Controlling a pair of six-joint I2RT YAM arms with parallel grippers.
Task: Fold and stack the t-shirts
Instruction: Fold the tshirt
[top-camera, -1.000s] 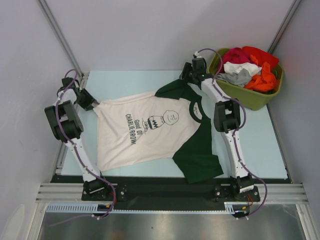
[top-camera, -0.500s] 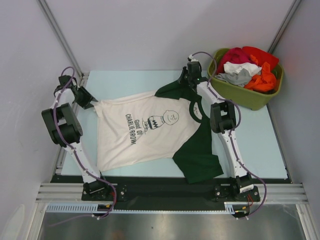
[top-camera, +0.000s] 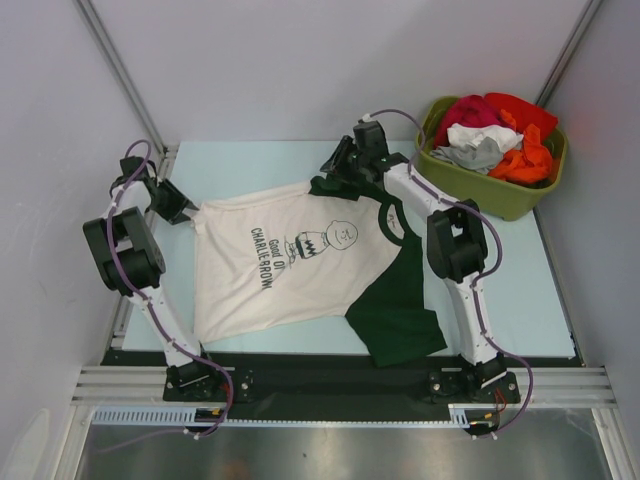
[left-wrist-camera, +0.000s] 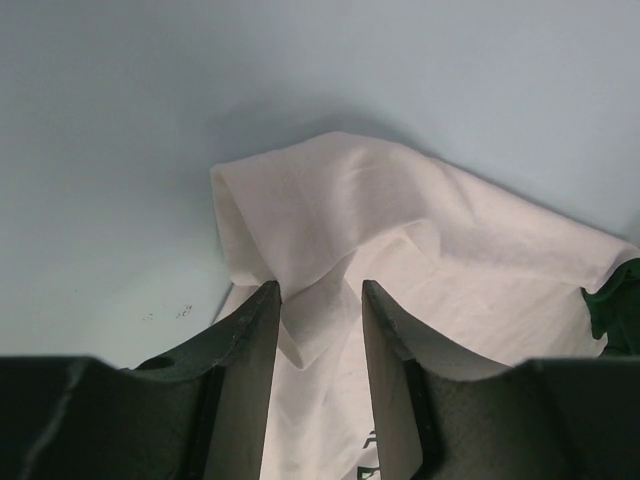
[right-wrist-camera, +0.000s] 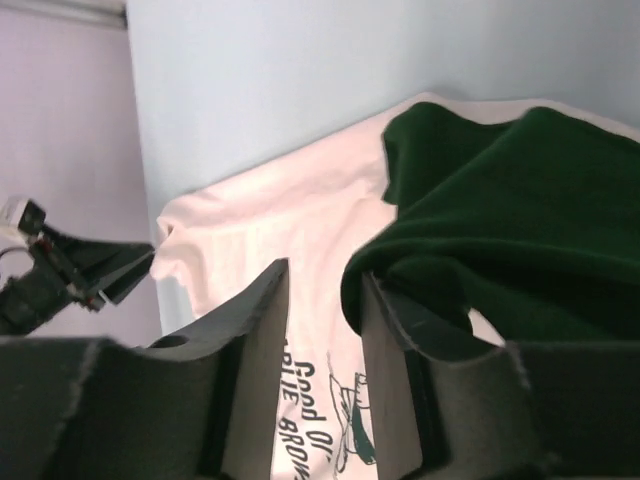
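Currently left gripper (left-wrist-camera: 315, 300) jaws part-open, pinching t-shirt (top-camera: 290, 262) hem; right gripper (right-wrist-camera: 325, 282) jaws part-open beside green sleeve (right-wrist-camera: 480, 220).

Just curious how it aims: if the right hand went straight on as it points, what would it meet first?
Probably the t-shirt: the right hand points at its cream body, just beside the green sleeve, though depth is unclear.

Olive-green tub (top-camera: 503, 200) seen on a pale blue desk (top-camera: 250, 160)
The tub is set at the desk's far right corner and is heaped with crumpled cloth (top-camera: 495, 135) in red, orange, white and grey.
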